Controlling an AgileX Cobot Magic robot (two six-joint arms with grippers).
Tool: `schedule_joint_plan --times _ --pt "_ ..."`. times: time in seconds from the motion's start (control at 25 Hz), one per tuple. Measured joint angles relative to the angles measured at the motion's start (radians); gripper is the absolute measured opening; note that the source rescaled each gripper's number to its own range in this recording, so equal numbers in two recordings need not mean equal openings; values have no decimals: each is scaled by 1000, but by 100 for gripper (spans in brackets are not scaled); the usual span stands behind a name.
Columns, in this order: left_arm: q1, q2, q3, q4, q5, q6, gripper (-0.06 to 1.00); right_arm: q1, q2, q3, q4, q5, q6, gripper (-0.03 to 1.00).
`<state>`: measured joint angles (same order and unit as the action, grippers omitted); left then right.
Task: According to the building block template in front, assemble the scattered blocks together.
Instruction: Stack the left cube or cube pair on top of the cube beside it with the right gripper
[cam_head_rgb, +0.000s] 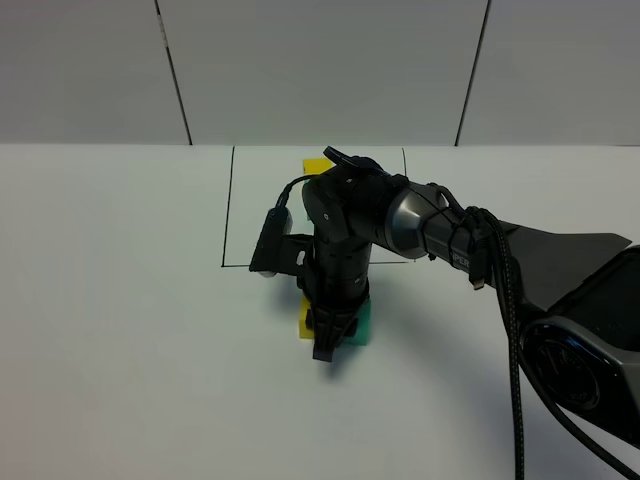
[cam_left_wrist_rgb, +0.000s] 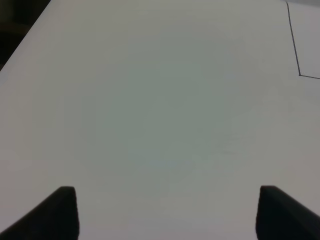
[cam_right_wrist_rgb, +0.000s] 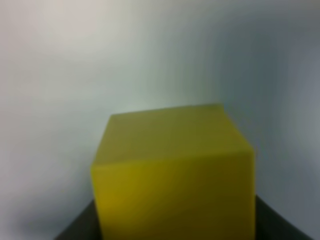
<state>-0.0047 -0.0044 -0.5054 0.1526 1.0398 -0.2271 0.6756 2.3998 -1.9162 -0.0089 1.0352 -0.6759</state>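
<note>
The right claw (cam_head_rgb: 325, 350) is clamped on the plain yellow cube (cam_right_wrist_rgb: 172, 175), just beside the plain teal-green cube (cam_head_rgb: 362, 322) on the white table (cam_head_rgb: 120, 350). The left claw (cam_left_wrist_rgb: 167, 215) stands apart, holding nothing. Farther back, the black-framed block pattern (cam_head_rgb: 318, 165) peeks out behind the arm.

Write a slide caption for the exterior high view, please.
Right arm, jaws closed on the yellow cube beside the teal cube, just outside the drawn black rectangle.
</note>
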Motion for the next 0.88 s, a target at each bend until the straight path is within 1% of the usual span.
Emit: schedule_joint_plan --times 0.2,0.32,0.52,0.68,0.88 --pt "0 0 0 0 0 0 60 0 -3 0 9 27 147 17" --pt "0 0 0 0 0 0 60 0 -11 0 9 52 259 17" --pt "0 0 0 0 0 0 60 0 -47 0 9 61 417 17" --pt "0 0 0 0 0 0 60 0 -89 0 9 67 568 17" --pt "0 0 0 0 0 0 60 0 -119 0 46 74 764 17"
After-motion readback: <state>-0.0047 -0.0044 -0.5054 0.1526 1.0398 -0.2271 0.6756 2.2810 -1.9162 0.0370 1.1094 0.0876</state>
